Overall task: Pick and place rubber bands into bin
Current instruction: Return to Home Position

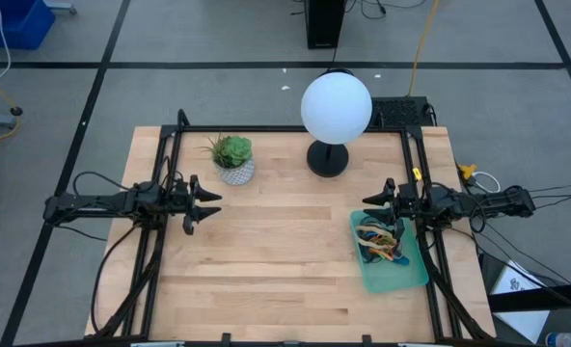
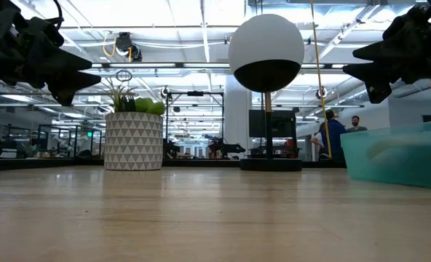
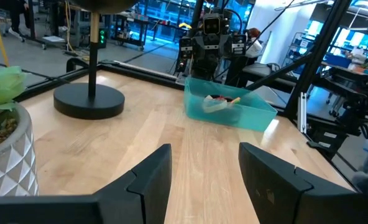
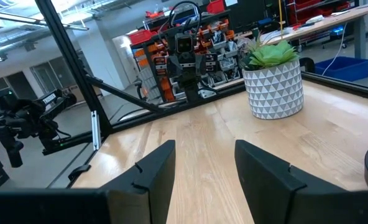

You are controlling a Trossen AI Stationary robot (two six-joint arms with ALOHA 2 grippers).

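Tangled multicoloured rubber bands [image 1: 380, 241] lie in translucent teal rectangular bin [image 1: 416, 278], wooden table [image 1: 266, 280] right edge. Left gripper [image 1: 211, 205], right gripper [image 1: 370, 204]: fingers parted, holding nothing.

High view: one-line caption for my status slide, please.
Left gripper and right gripper open and empty; rubber bands heaped in the teal bin, right side of the table.

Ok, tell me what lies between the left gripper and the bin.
Only bare wooden table, as the high view shows: nothing lies between the left gripper and the bin.
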